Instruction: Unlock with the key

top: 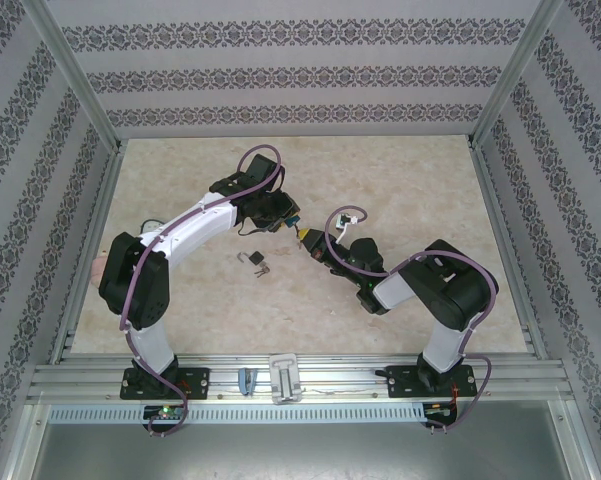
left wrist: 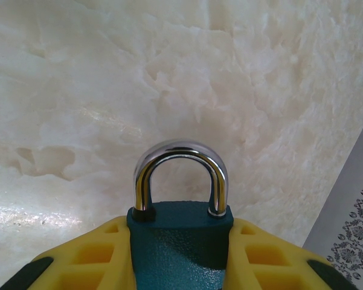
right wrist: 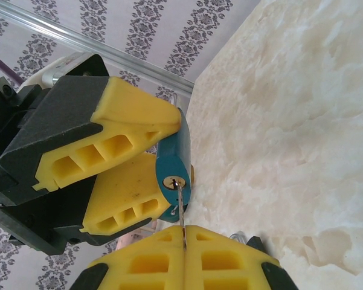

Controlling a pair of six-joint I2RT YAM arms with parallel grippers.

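A teal padlock with a chrome shackle sits between the yellow fingers of my left gripper, which is shut on its body. Both shackle legs are seated in the body. In the right wrist view the padlock shows its brass keyhole. A thin metal key is pinched in my right gripper, and its tip is at the keyhole. From above, the left gripper and right gripper meet over the middle of the table, with the padlock between them.
A small dark lock with metal bits lies on the marble-patterned table, just in front of the left gripper. Patterned walls and aluminium posts enclose the table. A rail with clamps runs along the near edge.
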